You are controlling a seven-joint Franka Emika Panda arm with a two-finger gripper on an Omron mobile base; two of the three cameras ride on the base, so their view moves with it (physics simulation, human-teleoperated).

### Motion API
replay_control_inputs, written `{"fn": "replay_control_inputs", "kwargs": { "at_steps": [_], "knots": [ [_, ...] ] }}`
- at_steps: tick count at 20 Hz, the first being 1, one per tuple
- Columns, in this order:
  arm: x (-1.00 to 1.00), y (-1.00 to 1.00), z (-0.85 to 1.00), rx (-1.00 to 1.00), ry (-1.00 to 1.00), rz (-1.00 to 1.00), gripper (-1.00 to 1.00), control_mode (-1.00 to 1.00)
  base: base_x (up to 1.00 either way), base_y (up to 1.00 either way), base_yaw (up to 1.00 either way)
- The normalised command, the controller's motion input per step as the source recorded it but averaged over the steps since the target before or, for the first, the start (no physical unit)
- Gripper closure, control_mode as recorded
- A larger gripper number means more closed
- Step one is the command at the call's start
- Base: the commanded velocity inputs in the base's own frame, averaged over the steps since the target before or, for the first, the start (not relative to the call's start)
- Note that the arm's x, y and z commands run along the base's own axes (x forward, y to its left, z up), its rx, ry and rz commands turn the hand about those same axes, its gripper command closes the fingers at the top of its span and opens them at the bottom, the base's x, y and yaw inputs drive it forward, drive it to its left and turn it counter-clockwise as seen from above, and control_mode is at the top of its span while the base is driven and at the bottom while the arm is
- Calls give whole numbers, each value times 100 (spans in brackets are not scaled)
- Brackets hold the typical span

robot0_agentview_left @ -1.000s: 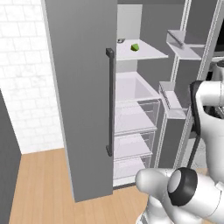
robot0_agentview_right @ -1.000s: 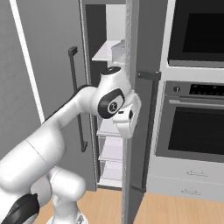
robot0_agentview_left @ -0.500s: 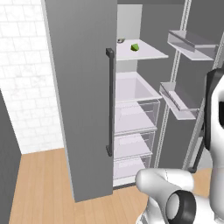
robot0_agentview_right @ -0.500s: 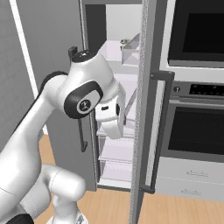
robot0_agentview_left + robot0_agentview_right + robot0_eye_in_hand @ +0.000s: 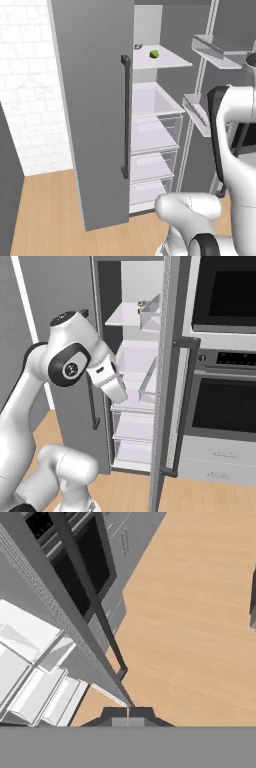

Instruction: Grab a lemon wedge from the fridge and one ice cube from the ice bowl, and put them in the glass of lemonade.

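The fridge (image 5: 90, 115) stands with only its right door swung open, showing white shelves and clear drawers. The lemon wedge (image 5: 154, 53), tiny and bright green, lies on the upper shelf. My gripper (image 5: 128, 712) is shut with nothing in it. It points down at the wooden floor beside the edge of the right door (image 5: 60, 612). In the right base view my hand (image 5: 112, 383) hangs in front of the fridge's middle shelves, well below the wedge's shelf. The ice bowl and the glass of lemonade are out of view.
The right door (image 5: 167, 381) stands edge-on, and its bins (image 5: 210, 50) jut into the opening. A black oven (image 5: 225, 406) and a microwave (image 5: 225, 291) fill the column to the right. The left door's dark handle (image 5: 125, 115) faces me. Wooden floor (image 5: 200, 612) lies below.
My hand has swung away from the right door's edge, left and slightly upward, to the front of the open fridge. The right door stands a little wider than a second ago.
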Motion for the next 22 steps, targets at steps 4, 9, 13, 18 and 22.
{"fn": "replay_control_inputs", "kwargs": {
  "at_steps": [4, 9, 13, 18, 22],
  "knots": [
    [38, 22, -59, -10, 4, 0, -100, -100, 0, 0, 0],
    [26, 12, 3, -18, 18, 1, -100, -100, 0, 0, 0],
    [41, 28, 26, -23, 20, 17, -100, -100, 0, 0, 0],
    [94, 10, -21, -5, -7, 21, -100, -100, 0, 0, 0],
    [100, -2, -6, -2, -2, 12, -100, -100, 0, 0, 0]
  ]
}}
